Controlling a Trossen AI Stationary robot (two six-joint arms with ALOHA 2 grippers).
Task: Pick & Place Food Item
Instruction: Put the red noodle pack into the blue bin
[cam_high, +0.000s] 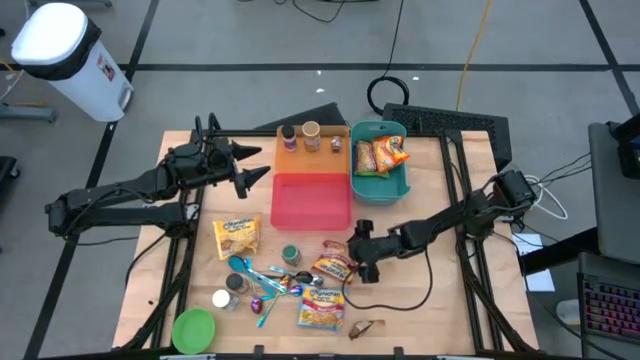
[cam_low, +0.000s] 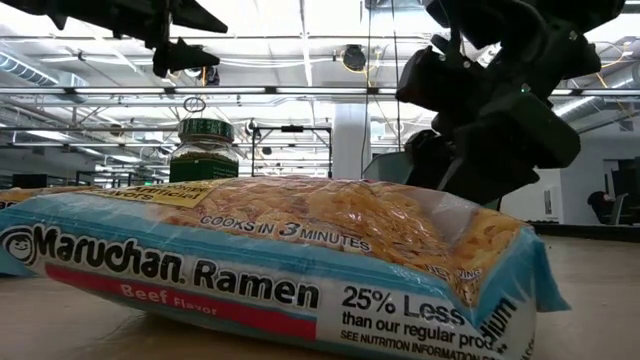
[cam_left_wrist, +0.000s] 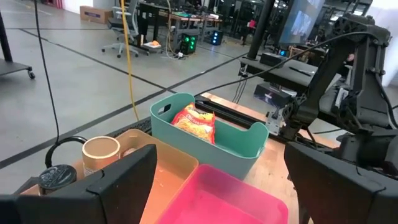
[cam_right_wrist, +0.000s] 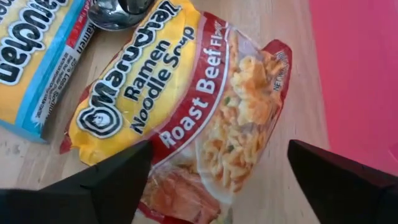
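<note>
A red-and-yellow roast beef ramen packet (cam_right_wrist: 186, 106) lies flat on the wooden table (cam_high: 420, 300), near the middle (cam_high: 335, 266). My right gripper (cam_right_wrist: 219, 146) is down at the table top, slanting down, open, one finger on either side of the packet; I see no touch. It shows at the packet's right end (cam_high: 358, 258) in the high view. My left gripper (cam_high: 255, 166) stands open and level in the air at the pink tray's (cam_high: 310, 200) far left corner, holding nothing (cam_left_wrist: 221, 152).
A teal bin (cam_high: 392, 182) at the back holds two food packets. Beside it an orange tray (cam_high: 300, 160) carries jars. A blue-edged ramen packet (cam_low: 270, 260), a yellow one (cam_high: 237, 235), spoons (cam_high: 262, 280), a jar (cam_high: 290, 255) and a green bowl (cam_high: 193, 328) crowd the near left.
</note>
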